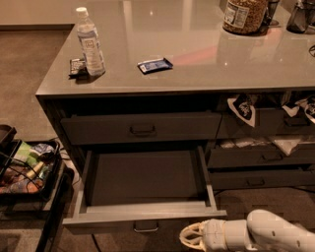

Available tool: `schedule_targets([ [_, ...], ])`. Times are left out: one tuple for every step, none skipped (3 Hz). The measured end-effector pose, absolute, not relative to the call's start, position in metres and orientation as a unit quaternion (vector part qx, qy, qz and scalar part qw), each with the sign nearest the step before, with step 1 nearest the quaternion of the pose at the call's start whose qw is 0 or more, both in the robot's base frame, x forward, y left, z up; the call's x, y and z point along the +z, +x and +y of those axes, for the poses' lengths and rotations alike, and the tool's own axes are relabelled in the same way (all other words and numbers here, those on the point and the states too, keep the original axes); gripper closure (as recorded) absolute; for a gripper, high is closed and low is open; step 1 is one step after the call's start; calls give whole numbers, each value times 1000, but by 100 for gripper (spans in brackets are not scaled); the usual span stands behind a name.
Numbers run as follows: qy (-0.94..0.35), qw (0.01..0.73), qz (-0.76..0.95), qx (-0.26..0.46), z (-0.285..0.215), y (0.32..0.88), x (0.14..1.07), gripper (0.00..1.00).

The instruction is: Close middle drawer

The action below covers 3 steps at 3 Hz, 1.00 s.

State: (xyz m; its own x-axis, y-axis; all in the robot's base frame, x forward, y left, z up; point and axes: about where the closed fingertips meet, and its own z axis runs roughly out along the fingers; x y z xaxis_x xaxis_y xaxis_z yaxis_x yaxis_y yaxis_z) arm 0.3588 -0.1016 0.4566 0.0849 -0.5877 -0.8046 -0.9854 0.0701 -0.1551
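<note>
The middle drawer (142, 219) is pulled far out of the dark grey cabinet. Its plain grey interior (145, 177) holds nothing. Its small metal loop handle (146, 227) sits at the centre of the low front panel. My white gripper (193, 236) is at the bottom edge of the view, just in front of and below the right part of that front panel, to the right of the handle. Its fingers are drawn together and hold nothing. The white arm (275, 234) comes in from the lower right.
The top drawer (142, 129) above is closed. A water bottle (91, 42), a blue packet (155, 65) and a jar (245, 15) stand on the counter. Narrower drawers with snack bags (243, 108) are at right. A black cart of items (24, 167) stands at left.
</note>
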Motion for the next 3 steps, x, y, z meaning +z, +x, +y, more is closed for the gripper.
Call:
schedule_targets([
  [-597, 419, 635, 253, -87, 365, 413, 100],
  [-597, 419, 635, 253, -87, 365, 413, 100],
  [-585, 438, 640, 236, -89, 372, 403, 100],
])
